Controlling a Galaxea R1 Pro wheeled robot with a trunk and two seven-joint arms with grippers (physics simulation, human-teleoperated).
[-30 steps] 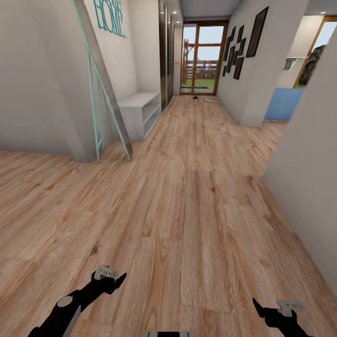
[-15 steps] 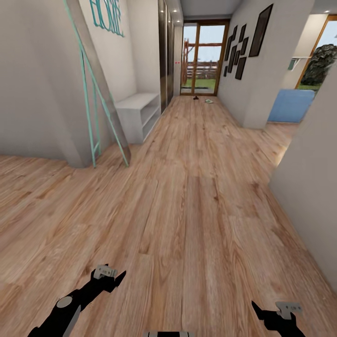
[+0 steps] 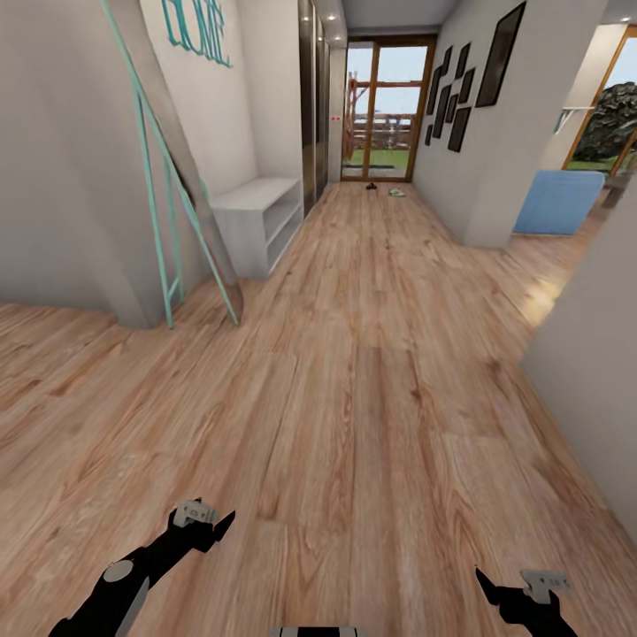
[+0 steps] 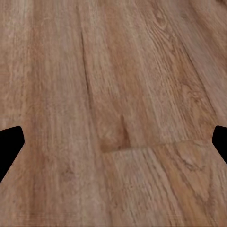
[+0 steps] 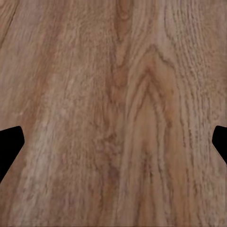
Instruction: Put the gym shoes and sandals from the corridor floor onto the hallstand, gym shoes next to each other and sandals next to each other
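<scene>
Hovering over the corridor floor (image 3: 372, 372), left gripper (image 4: 113, 142) and right gripper (image 5: 113, 142), fingers spread, empty.

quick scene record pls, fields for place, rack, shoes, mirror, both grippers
place: corridor, wood floor
rack: pale unit against the wall on the robot's left, shelves look bare
shoes: small dark and pale shapes on the floor near the far glass door, too small to identify
mirror: teal-framed, leaning nearer than the rack
left gripper: open, over bare floor
right gripper: open, over bare floor
</scene>
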